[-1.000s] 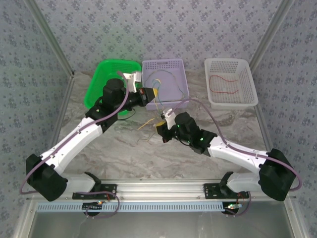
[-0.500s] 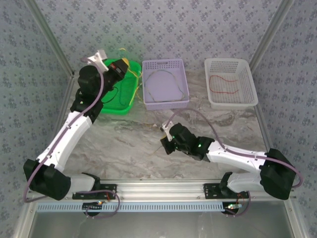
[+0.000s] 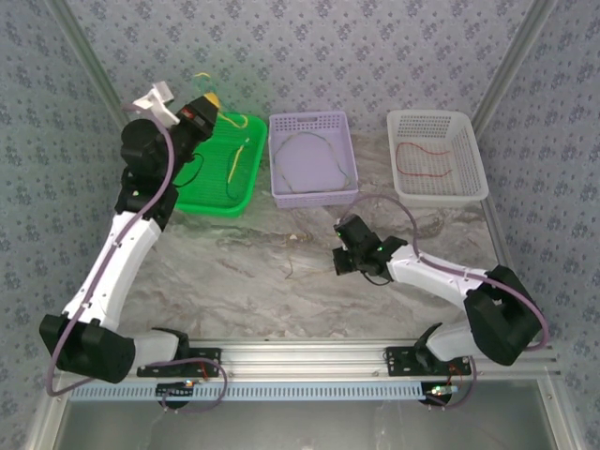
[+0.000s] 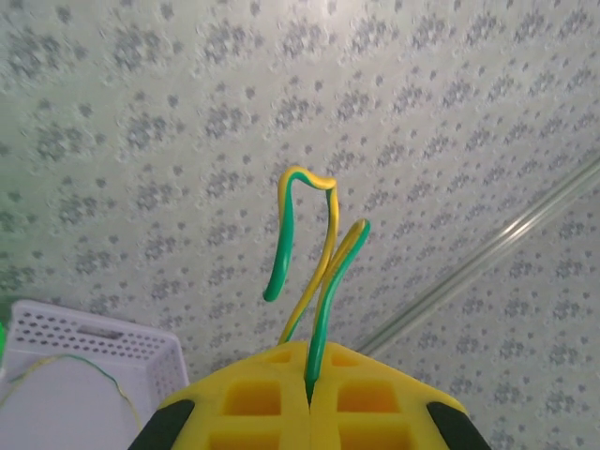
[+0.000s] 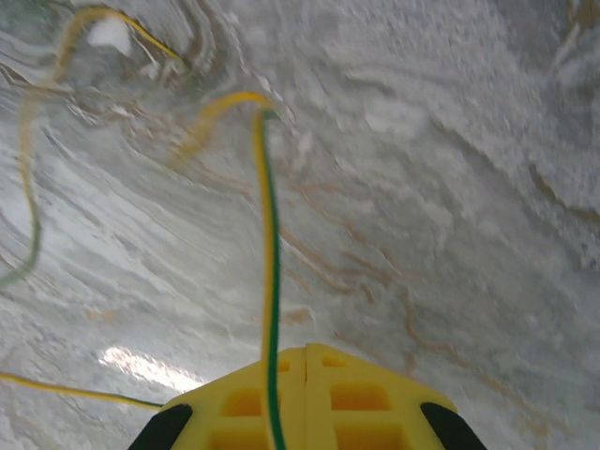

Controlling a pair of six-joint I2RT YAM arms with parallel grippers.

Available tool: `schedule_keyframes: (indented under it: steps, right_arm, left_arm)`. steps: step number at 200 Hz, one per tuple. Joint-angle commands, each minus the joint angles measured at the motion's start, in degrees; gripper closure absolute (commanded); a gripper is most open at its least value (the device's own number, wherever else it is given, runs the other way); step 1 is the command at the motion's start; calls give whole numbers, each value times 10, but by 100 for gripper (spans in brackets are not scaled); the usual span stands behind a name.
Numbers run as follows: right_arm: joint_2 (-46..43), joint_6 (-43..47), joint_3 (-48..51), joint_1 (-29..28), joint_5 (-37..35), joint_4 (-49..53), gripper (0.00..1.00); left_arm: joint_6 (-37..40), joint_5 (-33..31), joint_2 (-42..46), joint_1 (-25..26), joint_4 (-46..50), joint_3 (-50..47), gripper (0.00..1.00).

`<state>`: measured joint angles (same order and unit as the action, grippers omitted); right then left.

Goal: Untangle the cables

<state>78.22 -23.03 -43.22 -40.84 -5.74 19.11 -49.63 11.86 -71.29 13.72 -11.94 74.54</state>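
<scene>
- While it hangs raised over the green basket point(image 3: 214, 210), likely for a drop, the left gripper point(image 4: 309, 375) pinches a yellow-green wire point(image 4: 307, 174)
- Right gripper point(image 5: 305, 361), low over the table point(image 3: 234, 272), is clamped on a second yellow-green wire point(image 5: 268, 234), apparently to draw it free

Green plastic basket point(image 3: 225, 195), lilac perforated plastic basket point(image 3: 309, 120) and white perforated plastic basket point(image 3: 441, 194) are lined up at far side of grey marble-patterned tabletop point(image 3: 234, 277)

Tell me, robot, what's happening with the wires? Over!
Left tool shut on thin yellow-green wire, held aloft. Right tool shut on second yellow-green wire, trailing over marble table. Thin red wire in white plastic basket.
</scene>
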Motion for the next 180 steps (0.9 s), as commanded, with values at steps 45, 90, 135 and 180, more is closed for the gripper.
schedule_keyframes:
  steps: [45, 90, 135, 180]
  right_arm:
    - [-51, -37, -36, 6, -78, 92, 68]
    - [-203, -74, -91, 7, -50, 114, 55]
    - [-261, -118, -153, 9, 42, 38, 54]
    - [-202, -122, -214, 12, 181, -58, 53]
  left_arm:
    - [2, 162, 63, 18, -8, -59, 100]
    - [46, 212, 101, 78, -49, -145, 100]
    - [92, 254, 71, 138, -38, -143, 100]
    - [101, 262, 43, 170, -41, -134, 100]
